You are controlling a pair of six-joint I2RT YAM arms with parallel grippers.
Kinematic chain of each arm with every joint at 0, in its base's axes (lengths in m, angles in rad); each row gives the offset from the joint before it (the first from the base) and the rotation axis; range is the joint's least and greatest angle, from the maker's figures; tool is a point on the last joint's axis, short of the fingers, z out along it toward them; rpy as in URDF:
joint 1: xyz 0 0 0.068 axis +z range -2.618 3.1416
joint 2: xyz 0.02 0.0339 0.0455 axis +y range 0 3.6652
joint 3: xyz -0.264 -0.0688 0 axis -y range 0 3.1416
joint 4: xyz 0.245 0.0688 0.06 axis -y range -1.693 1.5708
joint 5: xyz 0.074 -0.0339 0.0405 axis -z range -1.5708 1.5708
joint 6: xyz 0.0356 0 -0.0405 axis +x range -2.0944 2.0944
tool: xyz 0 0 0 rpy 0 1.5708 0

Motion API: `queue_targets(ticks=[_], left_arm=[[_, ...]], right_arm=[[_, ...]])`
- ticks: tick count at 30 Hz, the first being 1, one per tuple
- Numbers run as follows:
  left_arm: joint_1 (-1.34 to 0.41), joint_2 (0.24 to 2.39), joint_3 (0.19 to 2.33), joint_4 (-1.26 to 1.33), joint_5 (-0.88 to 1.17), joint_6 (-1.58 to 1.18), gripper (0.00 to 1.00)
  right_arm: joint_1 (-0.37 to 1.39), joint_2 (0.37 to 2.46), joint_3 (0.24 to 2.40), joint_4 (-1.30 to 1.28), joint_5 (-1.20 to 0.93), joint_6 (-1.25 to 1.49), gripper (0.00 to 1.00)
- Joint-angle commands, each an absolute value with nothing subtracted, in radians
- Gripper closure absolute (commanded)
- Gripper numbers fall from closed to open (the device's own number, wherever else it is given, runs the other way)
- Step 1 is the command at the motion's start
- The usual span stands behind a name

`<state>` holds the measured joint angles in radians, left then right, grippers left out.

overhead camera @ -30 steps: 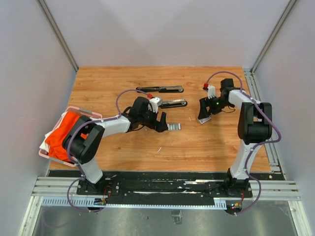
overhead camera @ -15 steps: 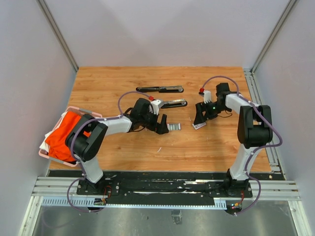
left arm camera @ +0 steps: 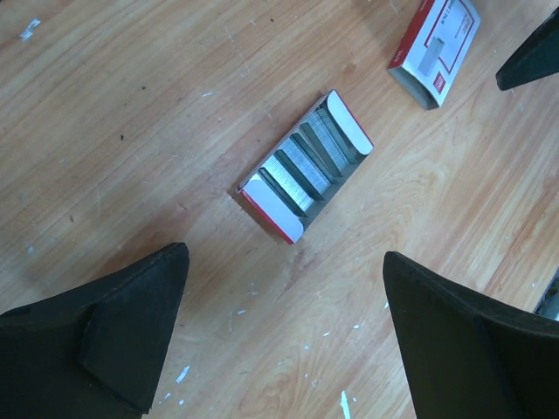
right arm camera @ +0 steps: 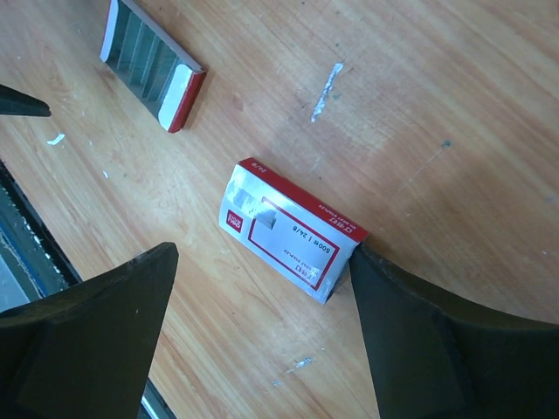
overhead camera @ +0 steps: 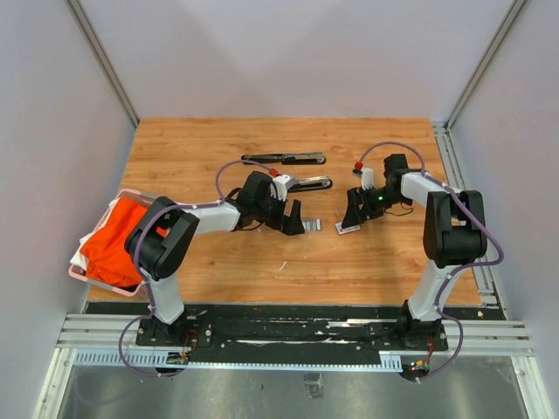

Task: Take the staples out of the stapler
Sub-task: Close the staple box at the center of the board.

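Silvery staples (left arm camera: 301, 166) lie in packed rows inside an open red-and-white cardboard tray (left arm camera: 352, 133). The tray rests flat on the wooden table (left arm camera: 131, 105), just ahead of the left gripper (left arm camera: 284, 257). That gripper's jaws stand wide apart and hold nothing. The tray's near end sits just beyond the line between the two black fingertips, roughly centred on the gap, and the tray lies slantwise to it.

The right gripper (right arm camera: 262, 253) is spread wide too, and nothing is clamped in it. The white-and-red box sleeve (right arm camera: 293, 231) lies flat on the wood between its fingers. One corner of the sleeve is right up against the inner edge of the finger (right arm camera: 419, 332) on the right of the wrist view; whether they touch I cannot tell. The other finger stands apart from the sleeve. Further ahead of this gripper and off to one side is the tray. A pale scuff mark shows on bare wood ahead of it, apart from both sleeve and tray.

From overhead, tray and sleeve lie between the two grippers. The black-and-silver stapler (overhead camera: 284, 159) lies beyond the left gripper, well apart from it. A second black-and-silver bar (overhead camera: 310, 183) lies nearer, just past that gripper's wrist.
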<state>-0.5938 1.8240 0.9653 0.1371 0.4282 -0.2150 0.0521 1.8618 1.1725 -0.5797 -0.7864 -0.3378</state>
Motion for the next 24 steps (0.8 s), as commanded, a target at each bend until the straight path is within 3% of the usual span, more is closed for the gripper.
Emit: queue_targets(ticks=[1,9,15,24], left_arm=[[-0.613,1.849,0.984,0.157,0.453,-0.234,0.01],[-0.623,1.867,0.991,0.156,0.483,-0.238,0.01],[-0.626,1.864,1.009,0.158,0.389,-0.196,0.01],[-0.627,1.923,1.133,0.144,0.420,-0.151,0.01]], right_arm=[[0.066,1.848,1.137,-0.581,-0.848,-0.309,0.18],[0.066,1.838,1.113,-0.561,-0.915,-0.283,0.18],[0.064,1.836,1.104,-0.602,-0.905,-0.325,0.18],[0.034,1.830,1.089,-0.625,-0.892,-0.356,0.18]])
